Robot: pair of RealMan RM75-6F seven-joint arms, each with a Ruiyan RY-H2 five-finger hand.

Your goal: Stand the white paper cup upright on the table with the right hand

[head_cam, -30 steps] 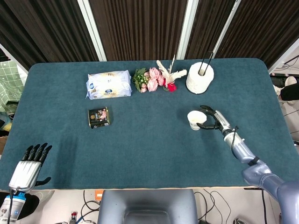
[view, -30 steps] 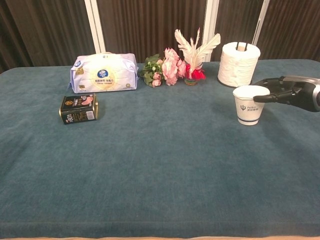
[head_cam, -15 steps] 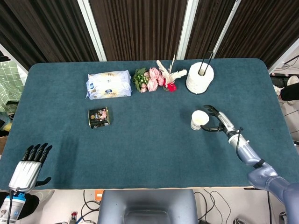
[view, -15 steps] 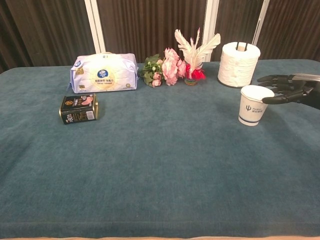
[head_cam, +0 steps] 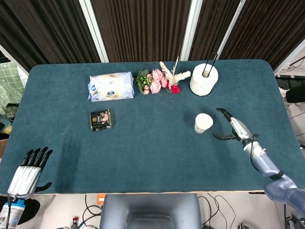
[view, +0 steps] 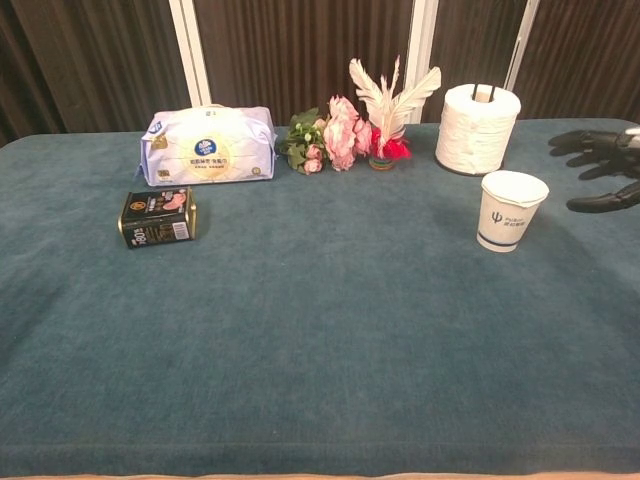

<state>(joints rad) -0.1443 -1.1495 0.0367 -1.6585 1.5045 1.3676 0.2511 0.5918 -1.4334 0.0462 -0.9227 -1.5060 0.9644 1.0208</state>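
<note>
The white paper cup [head_cam: 203,122] [view: 510,209] stands upright on the blue table, mouth up, just in front of the paper roll. My right hand [head_cam: 232,128] [view: 600,169] is to the cup's right, apart from it, with fingers spread and nothing in them. My left hand [head_cam: 29,169] hovers over the near left corner of the table, fingers extended, holding nothing; the chest view does not show it.
A toilet paper roll on a holder [head_cam: 204,78] [view: 478,128] stands behind the cup. A bunch of flowers with feathers [head_cam: 161,79], a wipes pack [head_cam: 110,86] and a small dark tin [head_cam: 100,119] lie further left. The table edge [head_cam: 143,193] runs along the front.
My right hand let go of the cup and drew back to the right. The cup shifted slightly right and now stands free. The left hand stayed put.
</note>
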